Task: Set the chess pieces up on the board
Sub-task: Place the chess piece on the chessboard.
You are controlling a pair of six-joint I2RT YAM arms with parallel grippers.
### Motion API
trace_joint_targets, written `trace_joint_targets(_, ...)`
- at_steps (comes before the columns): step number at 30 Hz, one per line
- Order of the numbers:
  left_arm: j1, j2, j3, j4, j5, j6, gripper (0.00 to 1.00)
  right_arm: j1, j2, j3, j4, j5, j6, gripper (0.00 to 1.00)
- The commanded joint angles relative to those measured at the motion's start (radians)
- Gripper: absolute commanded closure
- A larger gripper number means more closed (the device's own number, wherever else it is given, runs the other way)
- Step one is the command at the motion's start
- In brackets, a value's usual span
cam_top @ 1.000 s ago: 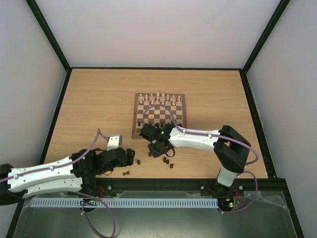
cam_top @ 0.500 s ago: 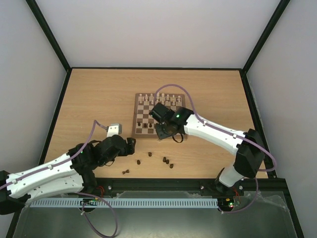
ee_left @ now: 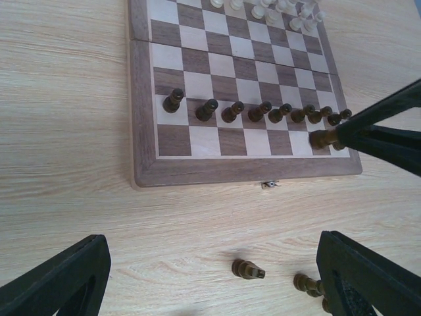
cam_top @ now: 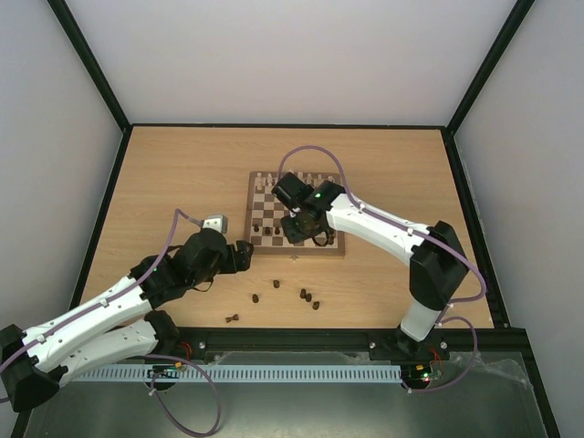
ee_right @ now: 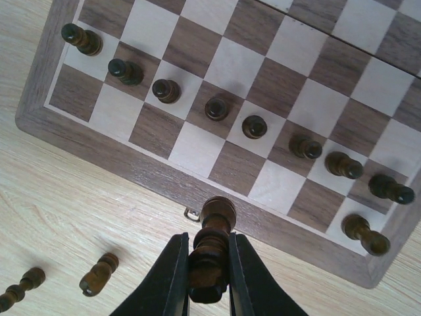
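Nearest, on the bare surface: several loose dark pieces, nearly all standing upright, not yet placed. Above them, the left gripper, spread wide, holding nothing. Ahead and to its right, the right gripper, pinched narrow on one upright dark piece, poised over the near border of the board. Just beyond that gripper, a back row almost bare, with one corner piece off to its right. Next, eight dark pawns in a full row. Farthest, cream pieces along the far edge, seemingly complete. Probably well past halfway; dark back row left to fill.
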Motion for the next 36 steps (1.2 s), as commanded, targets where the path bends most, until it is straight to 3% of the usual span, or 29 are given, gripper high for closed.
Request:
trace_joint_targets(1,0.021,-0.001,-0.014,0.035,0.046,0.043,0.11,-0.004,0.057,0.051,-0.022,-0.03,-0.031,0.94)
trace_joint_targets(16,0.045,-0.014,-0.034,0.043,0.068,0.047,0.11,-0.004,0.211,0.132,-0.015,-0.029,-0.052,0.93)
trace_joint_targets(36,0.064,-0.018,-0.041,0.042,0.081,0.055,0.11,-0.028,0.261,0.127,0.019,-0.052,-0.061,0.9)
